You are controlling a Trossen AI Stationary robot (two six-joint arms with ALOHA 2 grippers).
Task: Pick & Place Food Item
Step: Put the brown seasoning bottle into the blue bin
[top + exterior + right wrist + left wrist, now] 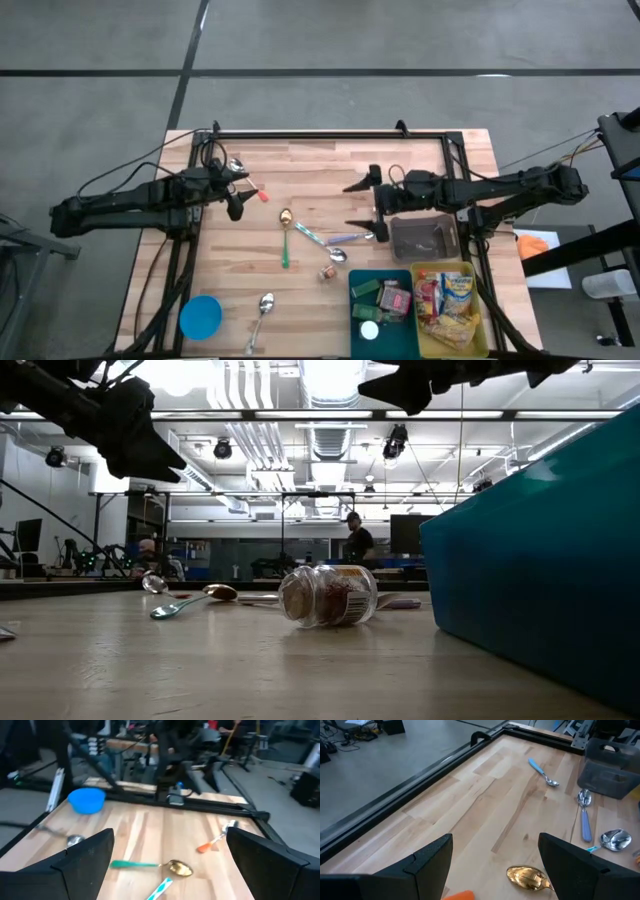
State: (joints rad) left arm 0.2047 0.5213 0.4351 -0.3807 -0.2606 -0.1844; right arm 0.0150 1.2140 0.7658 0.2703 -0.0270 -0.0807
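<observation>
A small glass jar [327,271] with a reddish-brown filling lies on its side on the wooden table [420,160], near the teal bin; it also shows in the low view [328,595]. Snack packets [447,297] fill a yellow bin. My right gripper [358,204] hangs open above the table's middle, right of the spoons, its fingers pointing toward the left edge; nothing is between them [170,865]. My left gripper [240,190] is open above the table's left part, over a silver spoon with a red-orange handle, and holds nothing.
Several spoons lie mid-table: a gold one with a green handle [285,238], blue-handled ones [322,237], a silver one [262,308]. A blue bowl [200,317] sits near left. A grey container [425,238], a teal bin [380,298] and a yellow bin [480,335] crowd the near right.
</observation>
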